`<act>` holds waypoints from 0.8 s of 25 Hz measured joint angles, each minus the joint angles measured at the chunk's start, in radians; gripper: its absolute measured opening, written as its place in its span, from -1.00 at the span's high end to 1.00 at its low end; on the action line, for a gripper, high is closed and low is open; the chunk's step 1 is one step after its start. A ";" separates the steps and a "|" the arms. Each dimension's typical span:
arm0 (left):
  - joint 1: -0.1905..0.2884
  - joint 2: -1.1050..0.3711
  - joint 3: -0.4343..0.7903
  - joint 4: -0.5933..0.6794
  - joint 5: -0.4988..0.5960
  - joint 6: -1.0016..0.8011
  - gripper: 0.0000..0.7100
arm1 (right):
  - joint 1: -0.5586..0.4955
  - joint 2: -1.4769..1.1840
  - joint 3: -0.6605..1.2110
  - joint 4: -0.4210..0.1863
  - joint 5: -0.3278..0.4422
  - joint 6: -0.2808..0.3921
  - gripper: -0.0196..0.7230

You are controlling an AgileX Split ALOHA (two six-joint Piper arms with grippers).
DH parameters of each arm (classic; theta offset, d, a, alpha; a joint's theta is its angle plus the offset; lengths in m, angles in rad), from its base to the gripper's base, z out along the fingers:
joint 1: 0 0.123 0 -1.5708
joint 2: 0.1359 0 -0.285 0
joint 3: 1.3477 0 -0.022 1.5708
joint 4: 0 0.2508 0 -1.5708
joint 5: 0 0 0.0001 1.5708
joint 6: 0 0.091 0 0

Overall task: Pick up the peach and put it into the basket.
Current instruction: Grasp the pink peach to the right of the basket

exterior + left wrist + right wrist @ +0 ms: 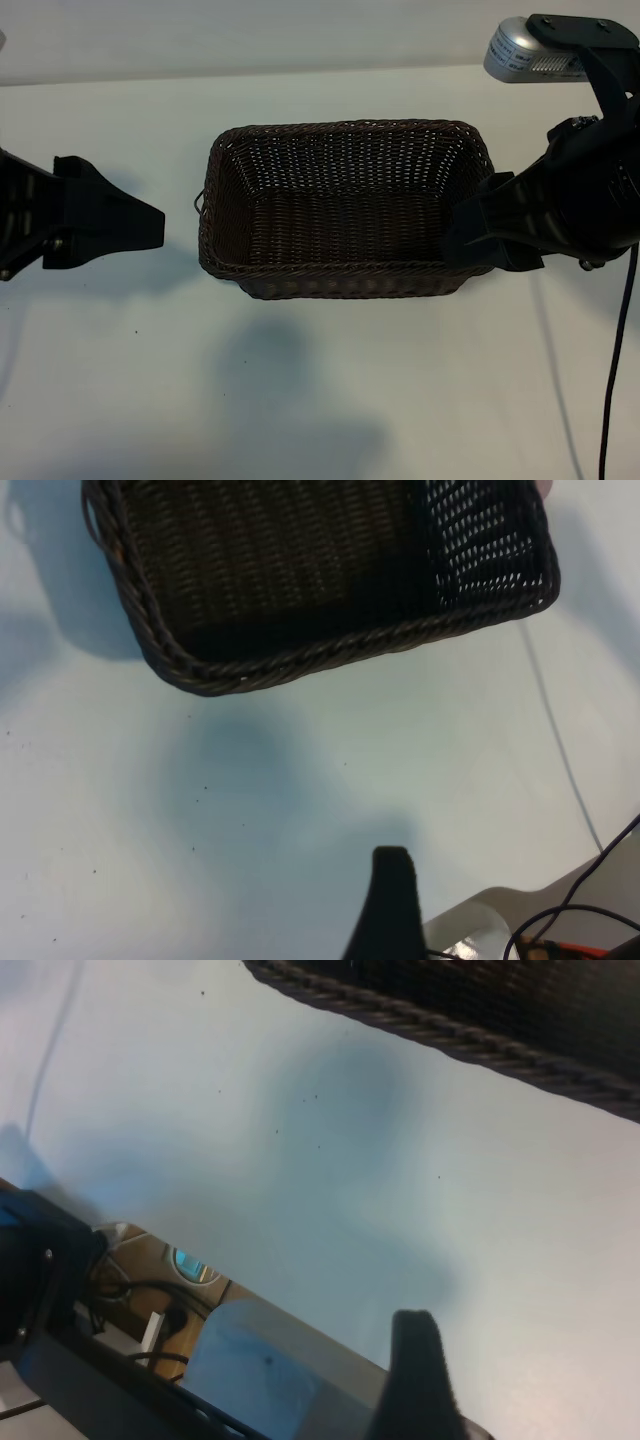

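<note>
The dark brown wicker basket (340, 282) stands in the middle of the white table, with nothing showing inside it. The peach is hidden in the exterior view; in the left wrist view a sliver of pale pink (545, 486) shows just past the basket's (300, 662) far corner, too little to tell if it is the peach. My left gripper (150, 225) hovers left of the basket, open and holding nothing. My right gripper (472, 235) is at the basket's right wall, open and holding nothing. Each wrist view shows one black finger (392, 895) (418, 1360) over bare table, and the right wrist view shows the basket's rim (450, 1032).
A silver device (525, 50) sits on the right arm's upper part. A black cable (612, 380) hangs down at the right. The table's edge (300, 1325) shows in the right wrist view, with wires and gear beyond it. Open white tabletop lies in front of the basket.
</note>
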 joint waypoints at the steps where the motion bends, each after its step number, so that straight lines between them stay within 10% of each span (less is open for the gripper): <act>1: 0.000 0.000 0.003 0.000 0.000 -0.001 -0.62 | 0.000 0.000 0.000 0.000 0.000 0.000 -0.44; 20: 0.000 0.000 0.150 -0.155 -0.118 0.027 -0.62 | 0.000 0.000 0.000 0.001 0.000 0.000 -0.44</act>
